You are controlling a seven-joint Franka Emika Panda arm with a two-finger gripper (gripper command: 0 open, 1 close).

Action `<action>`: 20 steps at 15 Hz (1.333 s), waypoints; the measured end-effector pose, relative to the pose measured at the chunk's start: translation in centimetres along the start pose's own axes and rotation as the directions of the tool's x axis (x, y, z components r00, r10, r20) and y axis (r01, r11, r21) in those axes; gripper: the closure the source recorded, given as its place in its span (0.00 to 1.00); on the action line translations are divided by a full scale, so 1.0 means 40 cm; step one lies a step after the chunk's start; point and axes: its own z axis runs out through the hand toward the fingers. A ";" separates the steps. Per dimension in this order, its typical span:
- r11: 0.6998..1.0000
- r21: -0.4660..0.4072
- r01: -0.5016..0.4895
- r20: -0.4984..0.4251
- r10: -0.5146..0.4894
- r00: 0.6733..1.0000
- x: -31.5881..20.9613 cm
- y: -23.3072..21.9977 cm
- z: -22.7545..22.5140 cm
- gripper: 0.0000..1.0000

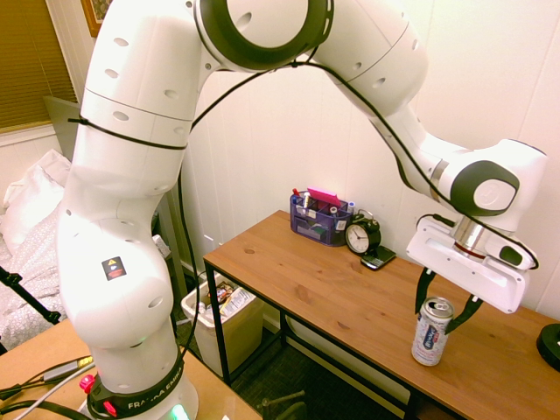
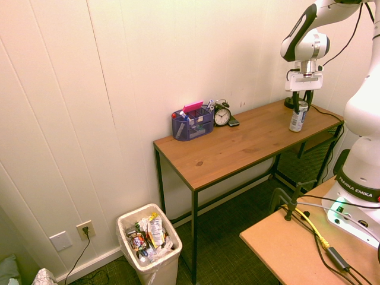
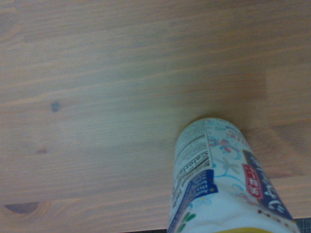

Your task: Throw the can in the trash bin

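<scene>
Grasp apparently made: jaws pinching the can near its top, upright at the surface; carry to the trash bin and release remain.

Home office, with desk and organizer

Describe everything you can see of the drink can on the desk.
The slim white-silver metal drink can has blue and pinkish-red markings, small printed text, green leaf shapes and a silver top. It looks undented and stands upright on the brown wooden desk, near its front edge. The white tool with black fingers straddles its upper part, one finger on either side; whether both press firmly, I can't tell.
</scene>
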 end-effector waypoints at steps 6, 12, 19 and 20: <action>1.000 0.004 -0.003 -0.006 0.003 1.000 0.000 0.004 -0.011 1.00; 0.991 0.029 0.128 -0.054 -0.127 0.990 -0.232 -0.099 -0.156 1.00; 0.955 0.051 0.292 -0.136 -0.283 0.949 -0.983 -0.478 -0.161 1.00; 0.949 0.072 0.307 -0.155 -0.293 0.943 -1.105 -0.537 -0.150 1.00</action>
